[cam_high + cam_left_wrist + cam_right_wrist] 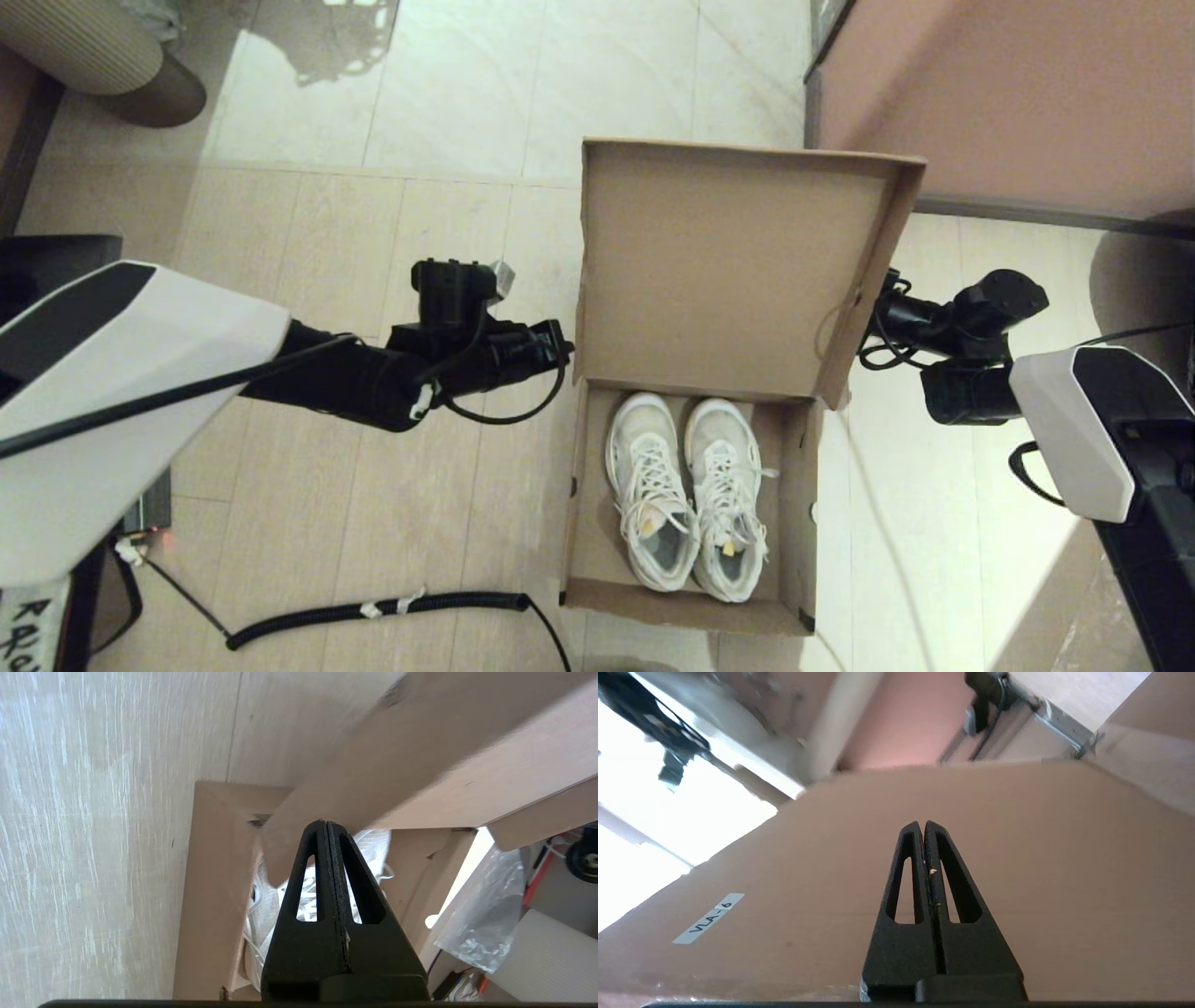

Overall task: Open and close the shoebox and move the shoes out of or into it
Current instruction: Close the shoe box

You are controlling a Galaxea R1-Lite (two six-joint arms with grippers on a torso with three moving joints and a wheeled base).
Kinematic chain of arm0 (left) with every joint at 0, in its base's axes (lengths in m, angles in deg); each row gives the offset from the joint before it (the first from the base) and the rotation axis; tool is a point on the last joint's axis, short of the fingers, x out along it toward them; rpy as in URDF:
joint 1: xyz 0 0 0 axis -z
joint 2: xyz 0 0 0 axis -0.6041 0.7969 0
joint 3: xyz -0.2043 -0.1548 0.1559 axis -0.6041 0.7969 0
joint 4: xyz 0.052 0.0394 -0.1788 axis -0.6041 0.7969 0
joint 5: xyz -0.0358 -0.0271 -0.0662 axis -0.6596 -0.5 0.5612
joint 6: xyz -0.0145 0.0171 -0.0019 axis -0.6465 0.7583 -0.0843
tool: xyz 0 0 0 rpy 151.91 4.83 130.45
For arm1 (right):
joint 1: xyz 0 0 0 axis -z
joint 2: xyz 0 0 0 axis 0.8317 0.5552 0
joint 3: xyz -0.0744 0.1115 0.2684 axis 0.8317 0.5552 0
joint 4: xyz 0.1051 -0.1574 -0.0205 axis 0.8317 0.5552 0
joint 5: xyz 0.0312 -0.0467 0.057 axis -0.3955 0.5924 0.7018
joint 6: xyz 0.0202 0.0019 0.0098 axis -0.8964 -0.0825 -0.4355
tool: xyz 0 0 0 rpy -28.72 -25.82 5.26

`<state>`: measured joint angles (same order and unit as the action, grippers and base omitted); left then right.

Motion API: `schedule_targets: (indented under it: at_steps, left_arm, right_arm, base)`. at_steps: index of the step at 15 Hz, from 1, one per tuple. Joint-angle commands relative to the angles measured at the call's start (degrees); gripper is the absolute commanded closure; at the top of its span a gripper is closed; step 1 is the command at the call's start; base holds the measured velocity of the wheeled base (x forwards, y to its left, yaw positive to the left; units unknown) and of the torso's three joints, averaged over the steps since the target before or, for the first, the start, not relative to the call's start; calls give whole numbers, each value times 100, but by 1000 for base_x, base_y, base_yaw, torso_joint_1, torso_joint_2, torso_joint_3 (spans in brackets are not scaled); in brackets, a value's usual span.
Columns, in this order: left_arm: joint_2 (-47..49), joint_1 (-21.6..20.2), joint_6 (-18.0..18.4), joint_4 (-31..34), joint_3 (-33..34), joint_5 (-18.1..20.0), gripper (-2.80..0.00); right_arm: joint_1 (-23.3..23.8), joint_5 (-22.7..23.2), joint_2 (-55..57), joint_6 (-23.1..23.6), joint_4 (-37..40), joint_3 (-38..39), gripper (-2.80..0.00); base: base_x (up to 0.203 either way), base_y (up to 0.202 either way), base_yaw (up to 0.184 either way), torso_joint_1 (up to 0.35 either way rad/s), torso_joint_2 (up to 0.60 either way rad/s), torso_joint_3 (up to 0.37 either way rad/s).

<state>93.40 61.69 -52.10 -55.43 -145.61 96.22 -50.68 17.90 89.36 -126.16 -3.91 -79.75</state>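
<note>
Standing half raised, the lid (719, 271) of the shoebox (597, 523) leans over its far end, held by no grip; risk one: it may drop shut over the contents, since both grippers only press or sit beside it with nothing clamped; risk two: a push from one side alone may twist the hinge or slide the whole box across the floor (308, 280); risk three: the coiled black cable (373, 609) lying near the box's near-left corner may snag if the box shifts that way.

Left gripper (565, 350): fingers pressed fully together, holding nothing, tip at the lid's left edge; whether it touches, I cannot tell.
Right gripper (923, 828): fingers likewise shut tight, empty, tip close against the lid's outer face, on the right side.

Count:
- shoebox, one; on the floor, centre, between the two arms.
- shoes (686, 495), two; white, laced, side by side inside the box, toes toward the far end.
- label (708, 918), one; white, on the lid's outer face.
- grippers, two.
- coiled cable, one.
</note>
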Motion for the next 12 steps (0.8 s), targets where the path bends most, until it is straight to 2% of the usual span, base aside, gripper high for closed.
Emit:
schedule_targets:
  at_steps: [1,5,8,10,12]
  left_arm:
    - [-264,-8,-23,-17,36,-3,0]
    - [-897,-26,-7,-10,45,10,0]
    - [-1777,-106,7,41,367,148,0]
    - [-2457,-343,16,91,696,509,0]
    - [-2937,-800,13,275,781,710,0]
  right_arm:
    - [3,89,-138,-90,-67,2,0]
    - [11,298,-312,-151,-145,2,0]
    - [12,435,-445,-232,-145,2,0]
    - [12,445,-544,-371,-145,11,0]
    - [12,553,-630,-421,-145,20,0]
  base:
    - [0,0,0,0,0,0]
    - [0,0,0,0,0,0]
    - [0,0,0,0,0,0]
    - [0,0,0,0,0,0]
    - [0,0,0,0,0,0]
